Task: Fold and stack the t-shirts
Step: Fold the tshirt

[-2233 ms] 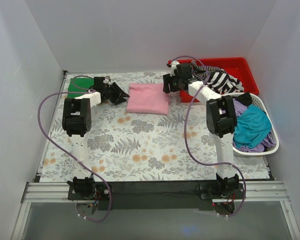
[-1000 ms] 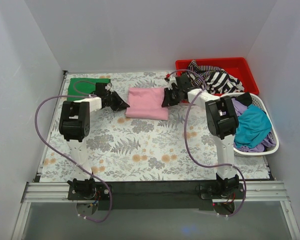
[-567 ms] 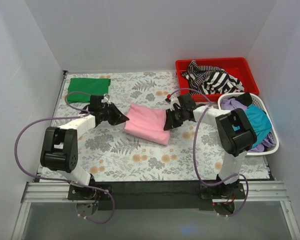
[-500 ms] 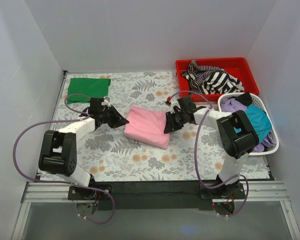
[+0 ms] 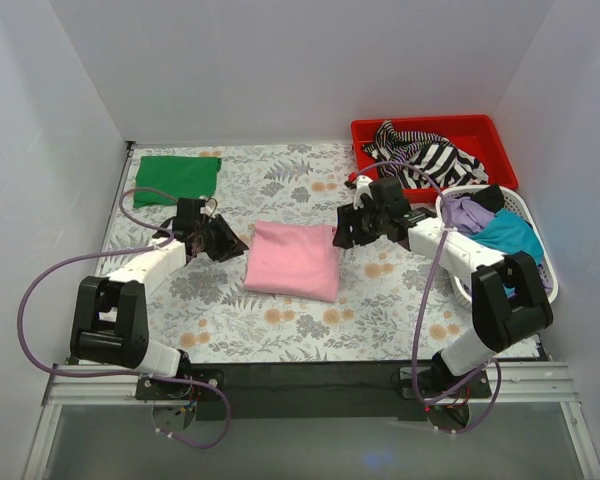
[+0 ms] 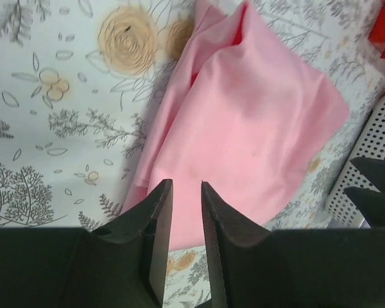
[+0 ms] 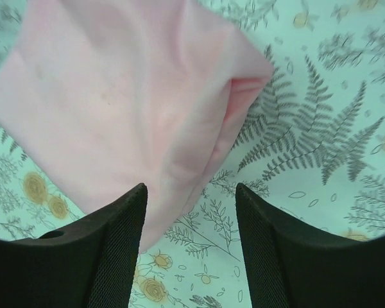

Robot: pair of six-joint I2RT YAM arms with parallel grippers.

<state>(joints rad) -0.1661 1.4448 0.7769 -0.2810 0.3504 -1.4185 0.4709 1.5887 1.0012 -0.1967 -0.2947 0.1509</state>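
Folded pink t-shirt (image 5: pixel 292 260) is lying flat on the floral table (image 5: pixel 280 320). Left gripper (image 6: pixel 185 187) is hovering beside it, jaws narrowly parted, gripping nothing. Right gripper (image 7: pixel 189 190) is gaping wide, empty.

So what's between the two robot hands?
The folded pink shirt lies between the left gripper and the right gripper. The top view shows it best.

The left arm (image 5: pixel 150 265) and right arm (image 5: pixel 455 250) are white with blocky black joints. The left claw (image 5: pixel 230 245) and right claw (image 5: pixel 342 237) are black and wedge-fingered. Purple cables (image 5: pixel 21 320) loop alongside.
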